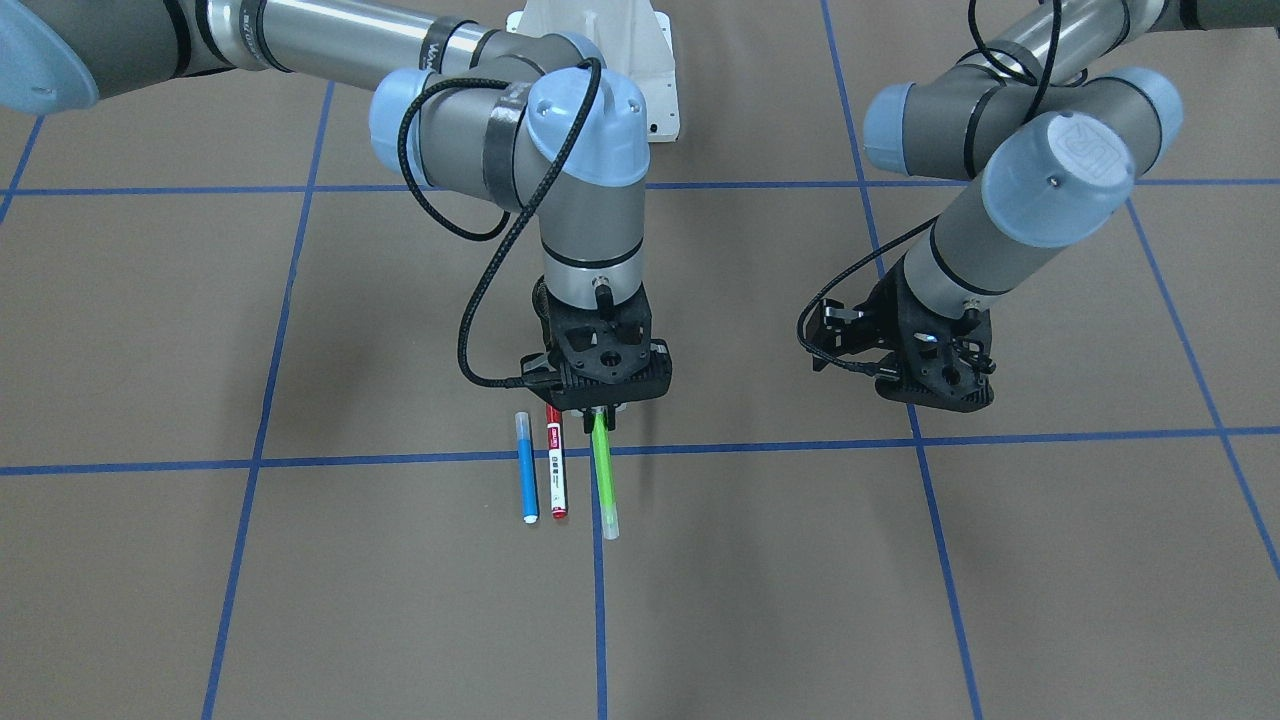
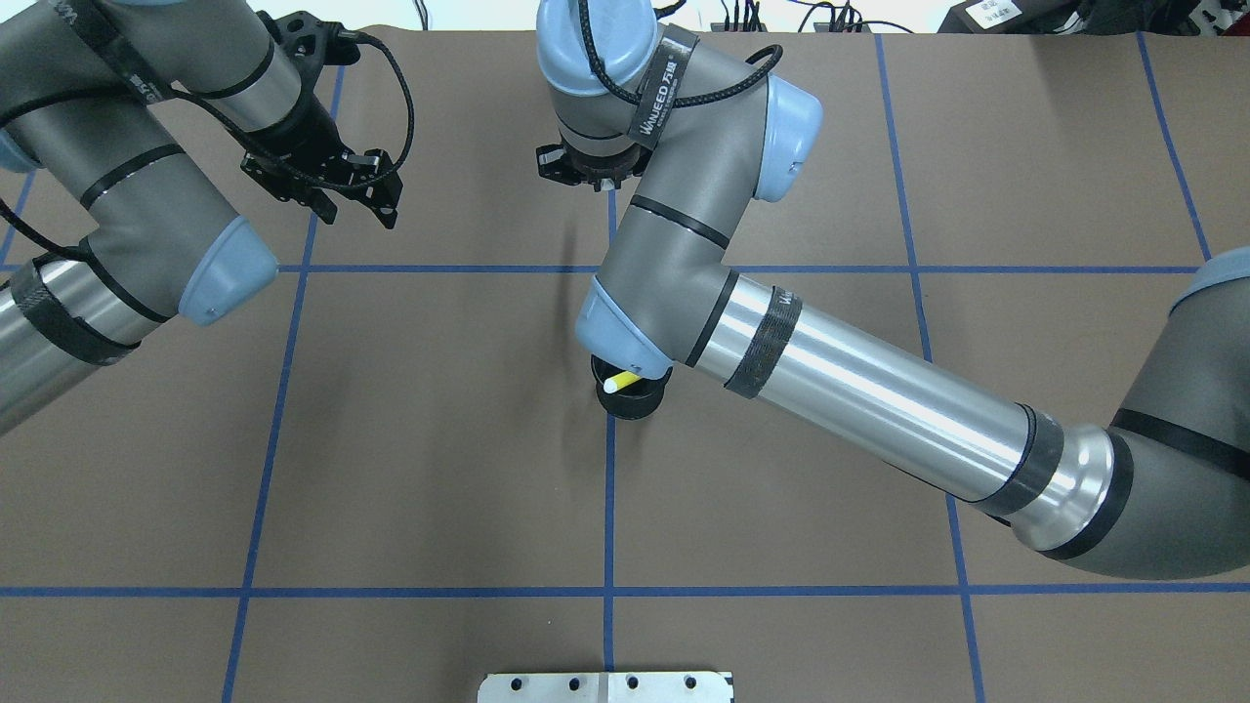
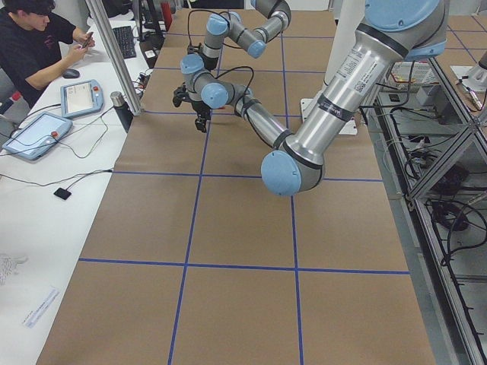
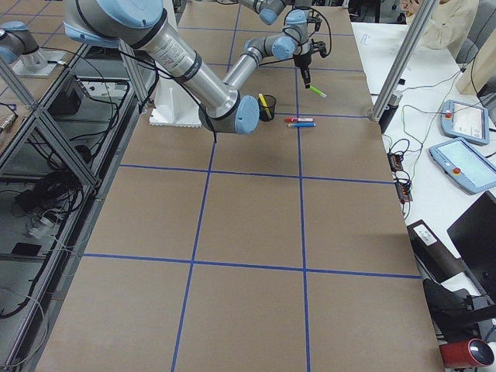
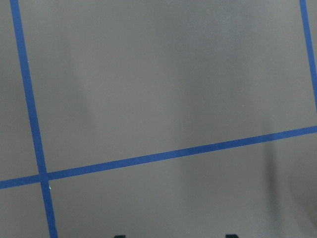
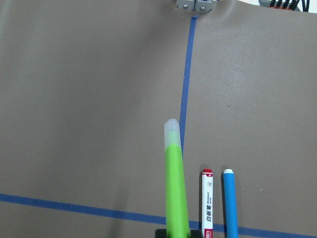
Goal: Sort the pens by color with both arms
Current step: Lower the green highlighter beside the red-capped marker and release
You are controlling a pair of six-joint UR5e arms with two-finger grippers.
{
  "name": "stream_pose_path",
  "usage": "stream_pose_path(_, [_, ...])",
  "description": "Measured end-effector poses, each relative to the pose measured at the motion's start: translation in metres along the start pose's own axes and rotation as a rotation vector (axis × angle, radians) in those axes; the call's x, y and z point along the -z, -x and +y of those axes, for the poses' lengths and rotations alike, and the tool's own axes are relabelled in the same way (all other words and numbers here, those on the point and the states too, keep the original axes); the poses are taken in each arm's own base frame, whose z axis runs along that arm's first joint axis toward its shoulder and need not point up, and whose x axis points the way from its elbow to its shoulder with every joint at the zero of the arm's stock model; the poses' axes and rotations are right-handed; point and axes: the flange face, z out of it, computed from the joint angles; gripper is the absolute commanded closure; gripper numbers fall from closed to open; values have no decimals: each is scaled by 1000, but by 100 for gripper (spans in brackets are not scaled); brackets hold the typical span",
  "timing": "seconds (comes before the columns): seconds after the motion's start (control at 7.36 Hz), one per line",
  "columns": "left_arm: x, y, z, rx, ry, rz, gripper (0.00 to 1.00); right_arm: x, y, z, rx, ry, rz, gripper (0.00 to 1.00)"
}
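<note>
Your right gripper (image 1: 603, 408) pinches the green pen (image 1: 605, 475) by one end. I think you are adding it to the row. In the front view the red pen (image 1: 556, 465) lies at 9 o'clock from it, and the blue pen (image 1: 526, 470) at 9 o'clock from the red. Next, lay it flat beside them and let go gently. Your left gripper (image 2: 356, 200) has its fingers spread and holds nothing. I count four pens, one of each color. The yellow pen (image 2: 622, 381) leans in the one cup (image 2: 635, 402).
</note>
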Motion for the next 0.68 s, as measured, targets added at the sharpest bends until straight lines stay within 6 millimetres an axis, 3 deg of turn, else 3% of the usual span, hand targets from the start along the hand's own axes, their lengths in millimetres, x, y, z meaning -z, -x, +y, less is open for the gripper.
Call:
stream_pose_path(0.27, [-1, -1, 1, -1, 1, 0, 26, -26, -1, 13, 10, 24, 15, 86])
stream_pose_path(0.41, [-1, -1, 1, -2, 2, 1, 26, -32, 1, 18, 11, 33, 18, 67])
stream_pose_path(0.68, [-1, -2, 1, -2, 1, 1, 24, -33, 3, 20, 16, 44, 11, 17])
